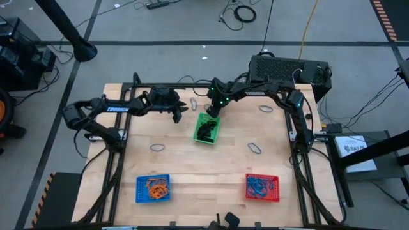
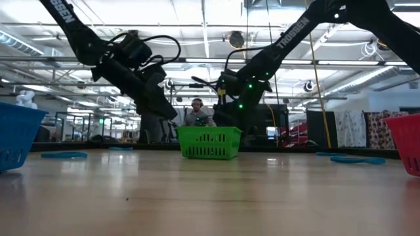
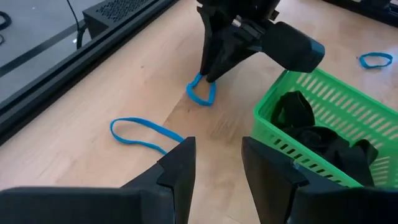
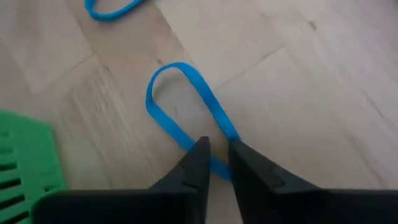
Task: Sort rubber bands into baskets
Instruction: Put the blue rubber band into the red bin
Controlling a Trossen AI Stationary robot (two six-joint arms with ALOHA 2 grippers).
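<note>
Three baskets stand on the wooden table: a green basket point(image 1: 206, 128) with black rubber bands at the middle, a blue basket point(image 1: 153, 188) with orange ones near left, and a red basket point(image 1: 262, 187) with blue ones near right. My right gripper point(image 4: 216, 149) points steeply down just beyond the green basket's far edge, closing on a blue rubber band point(image 4: 180, 99) lying on the table. My left gripper point(image 3: 217, 158) hangs open above the table, left of the green basket, with nothing between its fingers. A second blue band point(image 3: 140, 134) lies flat close by. My right gripper is closing over the blue band at one end of its loop point(image 4: 229, 132), where the two strands run together between the fingertips. The fingers come from above, slanting down. The band lies flat on the table, its free loop spread out ahead of the fingers.
Loose bands lie flat on the table: one left of centre point(image 1: 157, 147), one right of centre point(image 1: 255, 148), one at far right point(image 1: 265, 108). A black perforated box point(image 1: 281, 69) sits at the far edge, and the black frame rails run along both sides.
</note>
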